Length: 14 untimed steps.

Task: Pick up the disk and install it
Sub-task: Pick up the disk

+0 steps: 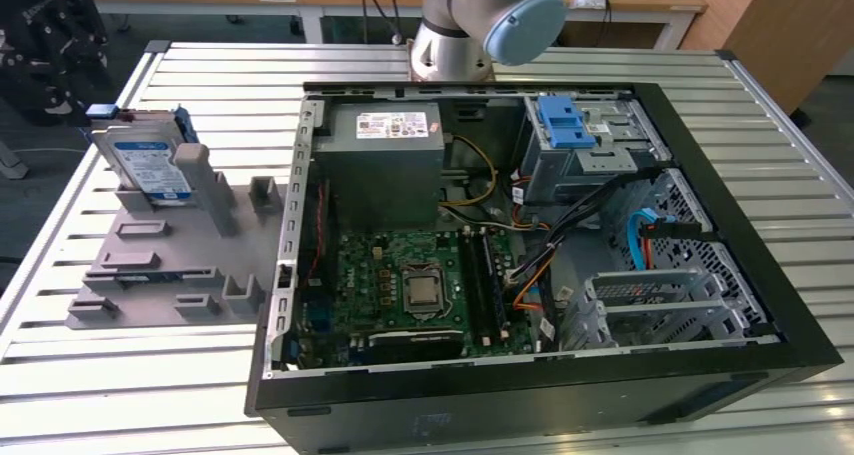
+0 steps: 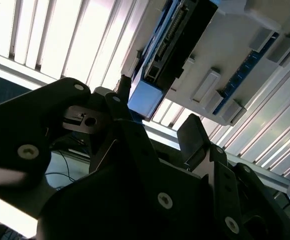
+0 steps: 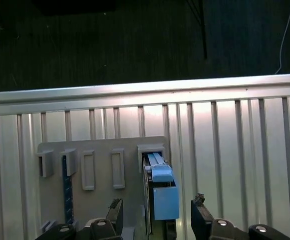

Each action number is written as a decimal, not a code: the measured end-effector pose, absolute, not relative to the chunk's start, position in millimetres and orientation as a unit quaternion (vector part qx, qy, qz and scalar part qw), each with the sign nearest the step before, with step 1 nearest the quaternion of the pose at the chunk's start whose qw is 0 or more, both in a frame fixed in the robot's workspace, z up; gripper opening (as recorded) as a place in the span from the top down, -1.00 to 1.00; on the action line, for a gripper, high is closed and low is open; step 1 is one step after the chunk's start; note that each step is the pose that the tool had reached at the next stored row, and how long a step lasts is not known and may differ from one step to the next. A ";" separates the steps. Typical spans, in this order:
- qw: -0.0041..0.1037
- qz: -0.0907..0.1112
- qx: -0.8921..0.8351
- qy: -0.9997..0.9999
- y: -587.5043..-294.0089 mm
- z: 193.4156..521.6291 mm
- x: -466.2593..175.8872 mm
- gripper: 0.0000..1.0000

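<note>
We find the gripper (image 3: pixel 157 202) with its fingers (image 3: pixel 116 212) partly open and holding nothing. In the first wrist view the two dark fingertips stand on either side of the blue end of the disk (image 3: pixel 160 172), with a clear gap between each tip and the disk, so we record no contact. In the second wrist view one finger (image 2: pixel 192 132) shows near the pale blue tab (image 2: pixel 145 97) at the end of the disk, and the other fingertip stands well apart from that tab; we cannot tell from this angle whether the nearer one touches. The disk (image 1: pixel 144 165) stands on edge in a slot of the grey holder (image 1: pixel 147 275), its blue-and-white label facing outward and blue rails along its sides. The holder lies flat on the slatted metal table (image 1: pixel 134 395), on the exterior view's left, just beside the open computer case (image 1: pixel 534 400). The holder's other slots, as seen in the first wrist view, are low grey blocks in a row next to the disk. The case lies on its side with its cover off, showing a circuit board, cables and a blue-fronted drive cage at the far corner. The arm (image 1: pixel 467 15) rises from its base behind the case.
</note>
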<state>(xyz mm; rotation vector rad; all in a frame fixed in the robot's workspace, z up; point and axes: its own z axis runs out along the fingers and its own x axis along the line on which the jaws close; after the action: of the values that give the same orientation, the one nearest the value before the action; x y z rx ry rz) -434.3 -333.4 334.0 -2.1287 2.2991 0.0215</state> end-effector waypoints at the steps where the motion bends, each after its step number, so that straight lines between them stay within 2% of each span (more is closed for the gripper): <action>1: 0.004 0.007 -0.679 0.734 -333.4 333.3 -434.3 -0.29; 14: 0.004 0.007 -0.682 0.732 -333.4 320.2 -437.1 -0.29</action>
<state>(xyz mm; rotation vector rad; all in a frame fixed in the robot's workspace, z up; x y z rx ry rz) -437.1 -333.4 320.2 -2.1351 2.2925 0.0207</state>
